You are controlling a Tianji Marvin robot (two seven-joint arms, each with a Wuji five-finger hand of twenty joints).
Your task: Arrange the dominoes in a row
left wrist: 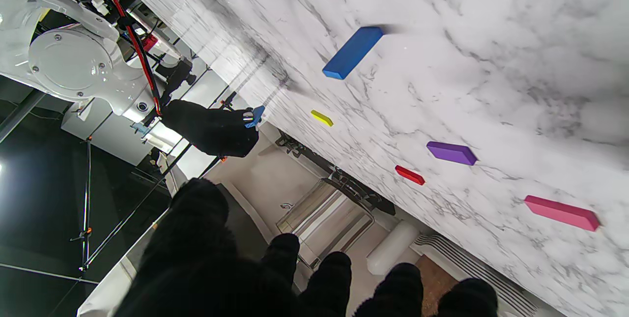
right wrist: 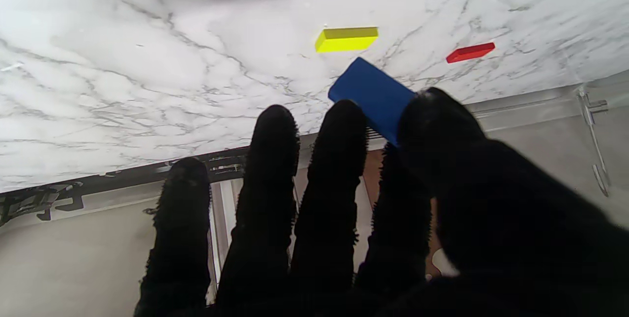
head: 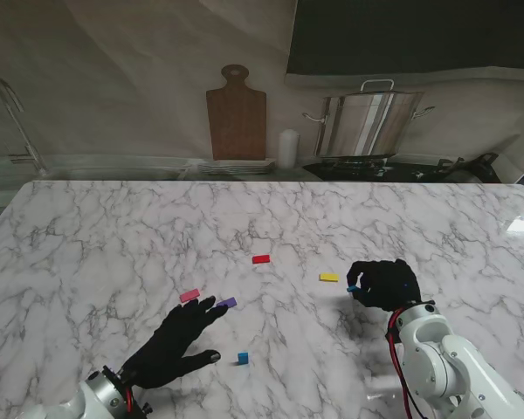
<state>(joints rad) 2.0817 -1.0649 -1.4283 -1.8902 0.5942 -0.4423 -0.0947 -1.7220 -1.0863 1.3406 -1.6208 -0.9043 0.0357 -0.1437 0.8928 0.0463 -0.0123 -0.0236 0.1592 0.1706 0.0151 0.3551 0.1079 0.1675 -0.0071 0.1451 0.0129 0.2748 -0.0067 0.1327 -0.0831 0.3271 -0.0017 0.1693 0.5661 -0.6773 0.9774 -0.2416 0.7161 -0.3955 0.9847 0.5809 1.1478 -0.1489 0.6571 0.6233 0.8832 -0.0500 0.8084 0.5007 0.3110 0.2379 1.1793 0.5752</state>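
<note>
My right hand (head: 382,284) is shut on a blue domino (right wrist: 373,96), pinched between thumb and fingers above the table; the same domino (head: 352,288) peeks out at the hand's left side. A yellow domino (head: 329,278) lies flat just to the left of that hand, and a red domino (head: 261,259) lies farther away. My left hand (head: 179,343) hovers open, fingers spread, its tips near a pink domino (head: 189,296) and a purple domino (head: 227,303). A second blue domino (head: 243,358) stands on end to the right of the left hand.
Behind the marble table (head: 96,236) a wooden cutting board (head: 237,113) leans on the wall, beside a white cylinder (head: 286,149) and a steel pot (head: 367,124) on a stove.
</note>
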